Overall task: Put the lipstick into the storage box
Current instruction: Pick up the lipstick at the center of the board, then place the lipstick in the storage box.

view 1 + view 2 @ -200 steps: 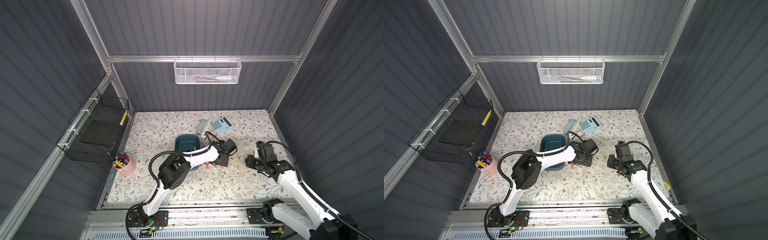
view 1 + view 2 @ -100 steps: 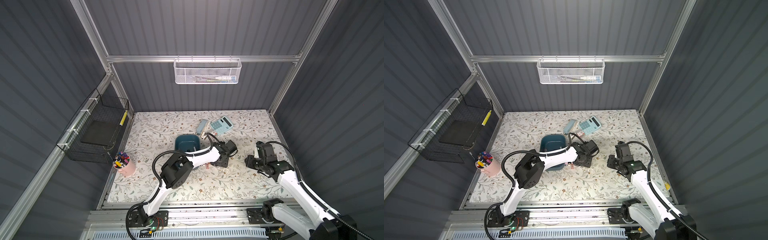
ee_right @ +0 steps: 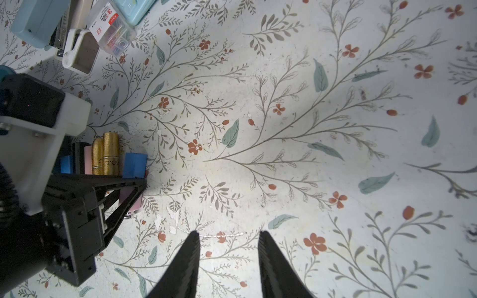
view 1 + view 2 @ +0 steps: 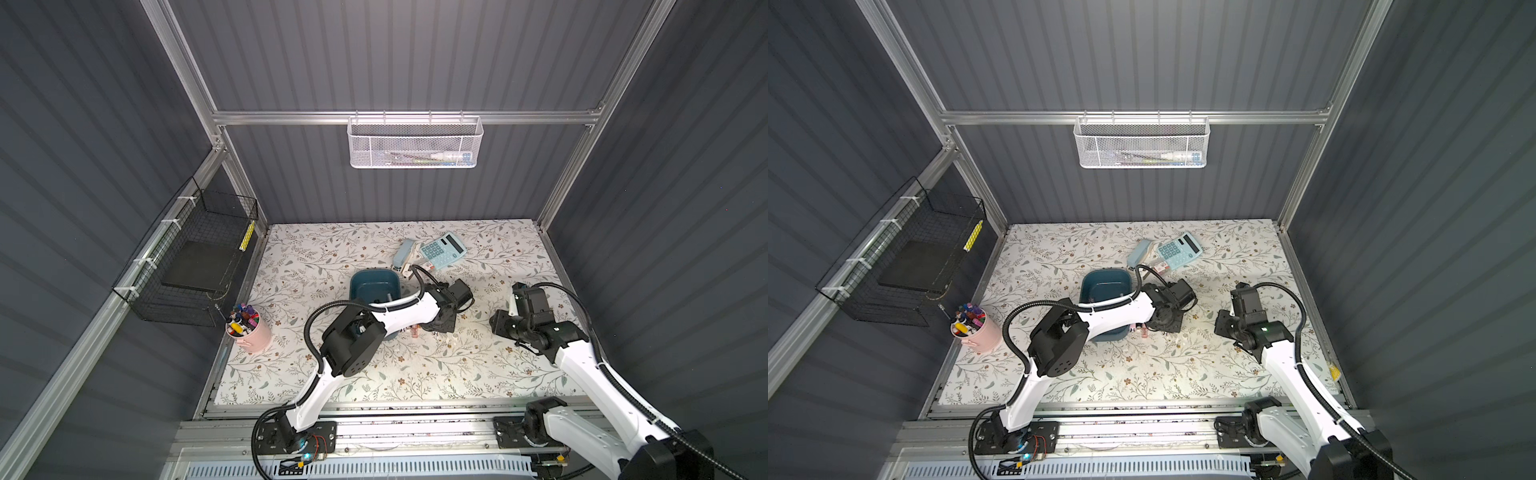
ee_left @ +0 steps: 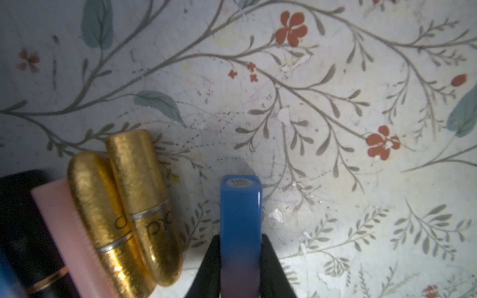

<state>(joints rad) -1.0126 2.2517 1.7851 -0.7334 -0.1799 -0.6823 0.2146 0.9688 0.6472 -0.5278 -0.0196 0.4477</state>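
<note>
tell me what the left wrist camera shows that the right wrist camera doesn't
Only the left wrist view: the round label on the end of the blue lipstick, seen close up.
Only the right wrist view: the right gripper, open and empty, plus the stapler and the paper clip box.
Both: the left gripper shut on the blue lipstick, two gold lipsticks beside it, and the flowered table cover.

Gold lipsticks (image 5: 139, 206) look rough metallic, blue lipstick (image 5: 240, 211) smooth glossy plastic, tabletop (image 5: 335, 103) matt w/ scuffs.
</note>
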